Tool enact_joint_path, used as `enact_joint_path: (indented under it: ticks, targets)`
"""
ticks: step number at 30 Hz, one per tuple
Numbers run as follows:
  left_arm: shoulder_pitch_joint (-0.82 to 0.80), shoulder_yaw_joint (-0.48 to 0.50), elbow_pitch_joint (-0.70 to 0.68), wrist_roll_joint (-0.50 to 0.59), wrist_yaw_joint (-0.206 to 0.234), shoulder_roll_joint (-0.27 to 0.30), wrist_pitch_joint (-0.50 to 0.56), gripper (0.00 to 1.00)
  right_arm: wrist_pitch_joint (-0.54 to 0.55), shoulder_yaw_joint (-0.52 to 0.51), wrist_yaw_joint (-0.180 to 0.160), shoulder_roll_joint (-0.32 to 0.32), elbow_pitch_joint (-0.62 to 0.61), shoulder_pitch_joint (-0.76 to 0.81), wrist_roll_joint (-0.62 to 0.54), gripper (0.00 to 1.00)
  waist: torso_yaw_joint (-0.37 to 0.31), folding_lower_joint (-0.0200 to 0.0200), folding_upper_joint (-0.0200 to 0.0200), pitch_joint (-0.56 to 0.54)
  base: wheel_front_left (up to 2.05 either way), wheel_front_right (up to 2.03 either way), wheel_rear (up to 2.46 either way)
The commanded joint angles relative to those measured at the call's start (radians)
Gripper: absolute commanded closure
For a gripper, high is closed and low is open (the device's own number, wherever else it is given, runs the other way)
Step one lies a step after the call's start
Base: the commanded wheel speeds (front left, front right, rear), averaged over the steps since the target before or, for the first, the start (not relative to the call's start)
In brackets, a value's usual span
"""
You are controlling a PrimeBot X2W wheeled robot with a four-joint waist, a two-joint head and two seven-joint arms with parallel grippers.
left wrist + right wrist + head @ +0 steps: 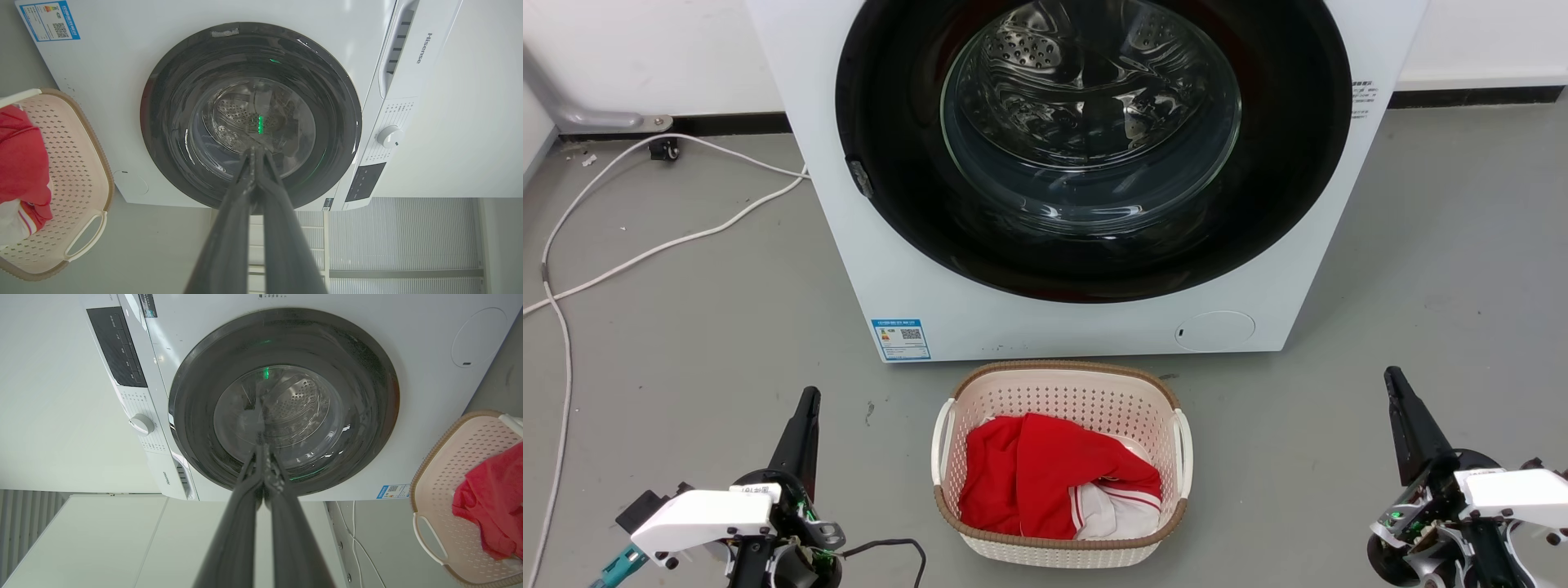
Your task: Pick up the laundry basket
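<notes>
The laundry basket [1062, 392] stands on the grey floor just before the washing machine, cream with a brown rim and white side handles. It holds red and white clothes [1054, 482]. In the left wrist view the basket [69, 163] lies at the left edge, and in the right wrist view the basket [457, 457] lies at the right edge. My left gripper [809, 397] hovers to the basket's left, shut and holding nothing. My right gripper [1393, 377] hovers well off to its right, also shut and holding nothing. Each wrist view shows its fingertips pressed together: left gripper [255, 150], right gripper [261, 447].
A large white washing machine [915, 278] with its dark round door [1094, 139] shut stands right behind the basket. White cables [645, 245] trail over the floor at the left. Bare floor lies on both sides of the basket.
</notes>
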Motion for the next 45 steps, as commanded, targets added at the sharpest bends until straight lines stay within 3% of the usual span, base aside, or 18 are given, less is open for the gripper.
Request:
enact_joint_path:
  ticks: [1, 18, 19, 27, 45]
  targets:
    - [-0.008, 0.002, 0.001, -0.002, -0.005, -0.001, 0.002, 1.00, 0.001, 0.000, 0.000, -0.003, 0.000, -0.011, 0.004, 1.00, 0.000, 0.0000, 0.0000, 0.000, 0.00, 0.00, 0.00]
    - [-0.008, 0.002, 0.001, -0.002, -0.005, -0.001, 0.002, 1.00, 0.001, 0.000, 0.000, -0.003, 0.000, -0.011, 0.004, 1.00, 0.000, 0.0000, 0.0000, 0.000, 0.00, 0.00, 0.00]
    - [0.002, -0.001, 0.003, 0.000, 0.000, 0.000, -0.001, 0.00, -0.001, 0.001, 0.000, 0.000, 0.002, 0.002, 0.000, 0.00, 0.000, 0.0000, 0.0000, 0.000, 0.00, 0.00, 0.00]
    - [0.019, 0.001, 0.007, 0.052, 0.001, -0.003, -0.030, 0.00, -0.029, 0.006, 0.000, 0.002, 0.021, 0.017, -0.046, 0.00, 0.000, 0.0000, 0.0000, 0.001, 0.00, 0.00, 0.00]
    - [0.024, -0.023, -0.095, 0.433, 0.058, -0.002, -0.113, 0.00, -0.112, 0.036, 0.000, 0.001, -0.078, 0.025, -0.508, 0.00, 0.000, 0.0000, 0.0000, 0.010, 0.00, 0.00, 0.00]
